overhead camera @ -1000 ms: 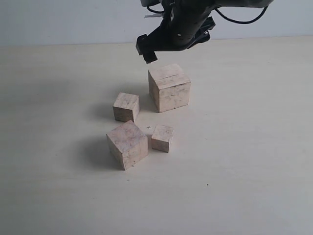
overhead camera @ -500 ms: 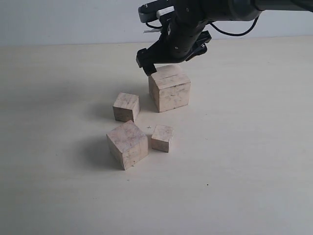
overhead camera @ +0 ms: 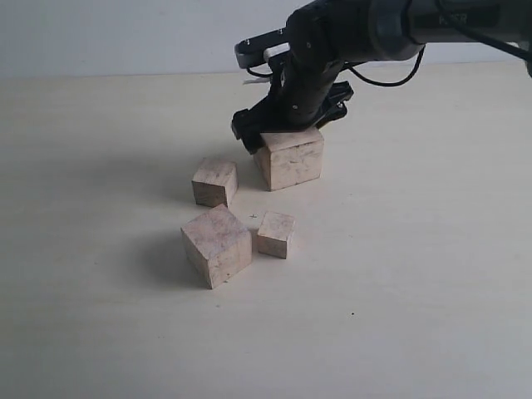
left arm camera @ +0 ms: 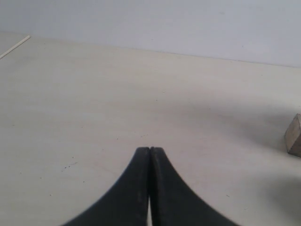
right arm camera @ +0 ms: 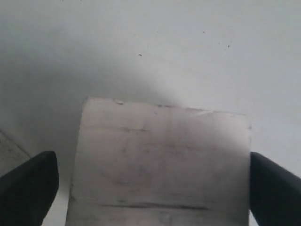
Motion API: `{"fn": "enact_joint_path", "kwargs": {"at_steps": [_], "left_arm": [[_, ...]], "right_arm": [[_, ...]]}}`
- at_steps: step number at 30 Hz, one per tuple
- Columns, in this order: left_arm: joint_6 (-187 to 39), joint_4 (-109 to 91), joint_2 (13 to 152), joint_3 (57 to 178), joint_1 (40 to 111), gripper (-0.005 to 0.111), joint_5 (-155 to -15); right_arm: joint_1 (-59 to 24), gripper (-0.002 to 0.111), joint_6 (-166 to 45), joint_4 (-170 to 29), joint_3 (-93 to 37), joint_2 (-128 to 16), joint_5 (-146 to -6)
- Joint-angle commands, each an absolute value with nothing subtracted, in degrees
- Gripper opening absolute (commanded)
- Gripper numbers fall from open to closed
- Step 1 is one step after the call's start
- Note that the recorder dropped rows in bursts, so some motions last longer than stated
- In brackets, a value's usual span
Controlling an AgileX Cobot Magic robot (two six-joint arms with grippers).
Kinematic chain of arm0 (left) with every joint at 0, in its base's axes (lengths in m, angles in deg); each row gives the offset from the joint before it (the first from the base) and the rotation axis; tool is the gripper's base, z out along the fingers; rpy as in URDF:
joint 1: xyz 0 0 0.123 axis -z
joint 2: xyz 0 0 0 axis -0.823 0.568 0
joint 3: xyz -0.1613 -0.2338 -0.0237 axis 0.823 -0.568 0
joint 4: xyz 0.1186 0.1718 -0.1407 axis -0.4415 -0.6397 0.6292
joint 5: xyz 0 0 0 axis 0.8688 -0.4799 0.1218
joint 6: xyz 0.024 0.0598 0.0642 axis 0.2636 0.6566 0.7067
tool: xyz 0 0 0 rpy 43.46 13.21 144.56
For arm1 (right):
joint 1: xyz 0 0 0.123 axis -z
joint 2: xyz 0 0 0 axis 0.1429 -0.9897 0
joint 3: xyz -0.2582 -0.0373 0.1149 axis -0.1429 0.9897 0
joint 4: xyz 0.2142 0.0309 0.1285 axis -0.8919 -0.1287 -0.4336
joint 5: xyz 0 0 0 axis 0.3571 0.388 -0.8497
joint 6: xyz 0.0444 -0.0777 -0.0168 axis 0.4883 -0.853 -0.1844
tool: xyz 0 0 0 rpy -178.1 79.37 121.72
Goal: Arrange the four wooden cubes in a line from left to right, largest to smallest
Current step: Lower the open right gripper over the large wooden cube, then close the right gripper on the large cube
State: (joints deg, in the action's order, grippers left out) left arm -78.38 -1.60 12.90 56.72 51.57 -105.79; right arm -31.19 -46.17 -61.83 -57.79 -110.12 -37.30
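Right end effector: my right end effector [overhead camera: 288, 129] is spread to its widest and straddles the top of the largest pale beige wooden cube [overhead camera: 288, 162]. It holds nothing. The wrist view shows one finger [right arm camera: 28, 186] on each side of the cube, with only slivers of gap.
Left end effector: my left end effector [left arm camera: 149, 153] has its fingers pressed together and is empty, well above bare worktop.
Cube positions: the largest cube sits at the back of the group. The third pale wooden cube [overhead camera: 214, 183] is near its left, apart from it. The second-largest pale wooden cube [overhead camera: 217, 246] is at the front. The smallest pale wooden cube [overhead camera: 275, 234] is just beside that one; I cannot tell whether they touch. No row is formed yet.
Handling, judged: solid wood, so rigid and not fragile, and probably modest in weight. The dry flat faces should grip well. The cube nearly fills my spread, so there is little margin.
Where to hold: two opposite side faces, pads flat and square. The thin dark groove [right arm camera: 155, 205] on the top face is not a grip surface.
Risk: closing askew could twist the cube.
Surface: the pale matte worktop [overhead camera: 416, 274] is flat, with faint specks and open room on the left.
Room: a plain pale wall [overhead camera: 125, 33] stands behind, and the shadows are soft.
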Motion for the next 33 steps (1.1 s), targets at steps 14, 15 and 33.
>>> {"fn": "enact_joint_path", "kwargs": {"at_steps": [14,15,33], "left_arm": [[-78.4,-1.69,12.55,56.54,51.9,0.0,-105.17],[-78.4,-1.69,12.55,56.54,51.9,0.0,-105.17],[-78.4,-1.69,12.55,56.54,51.9,0.0,-105.17]], "right_arm": [[-31.1,0.099,-46.43,-61.96,-58.14,-110.89,-36.54],[-31.1,0.096,-46.43,-61.96,-58.14,-110.89,-36.54],[-31.1,0.0,-50.63,-62.11,-61.16,-104.65,-34.16]]}}
